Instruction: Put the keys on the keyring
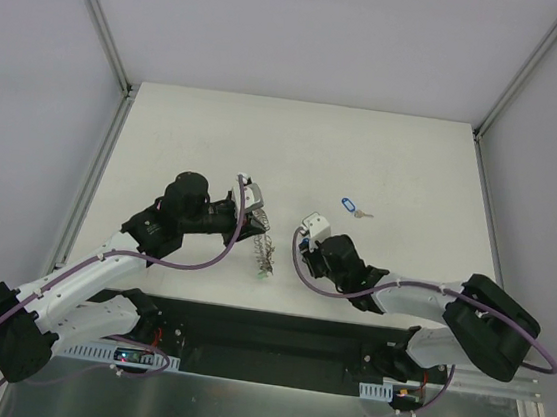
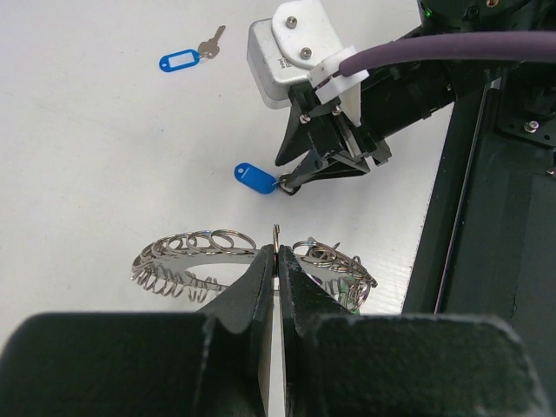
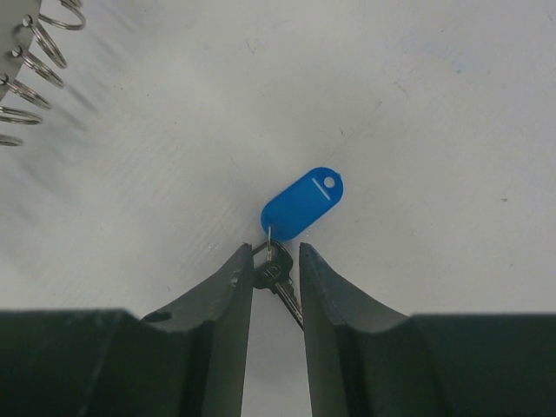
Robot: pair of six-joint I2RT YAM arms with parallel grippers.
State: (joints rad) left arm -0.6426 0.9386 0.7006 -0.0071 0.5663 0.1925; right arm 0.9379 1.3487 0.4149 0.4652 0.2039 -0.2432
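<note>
at the near edge both arm bases sit on a black plate (image 1: 274, 334). beyond it stretches the white table (image 1: 395, 161), matte and faintly scuffed. my left gripper (image 2: 276, 261) has its fingers pressed together on one loop of the keyring (image 2: 195, 248). the ring is a silvery arc of many small coiled wire loops held up above the table, with a hint of green at its right end. just past it my right gripper (image 3: 274, 252) points down at a silver key (image 3: 280, 282) whose blue tag (image 3: 301, 204) lies flat on the table. its fingers stand slightly apart on either side of the key, and i cannot tell whether they pinch it. print on the grey housing (image 2: 278, 56) above them is too small to read. farther out lies a second key (image 2: 211, 41) with a blue tag, its white label slip showing no writing i can make out. pale grey walls (image 1: 30, 90) and aluminium posts (image 1: 99, 17) close off the back.
</note>
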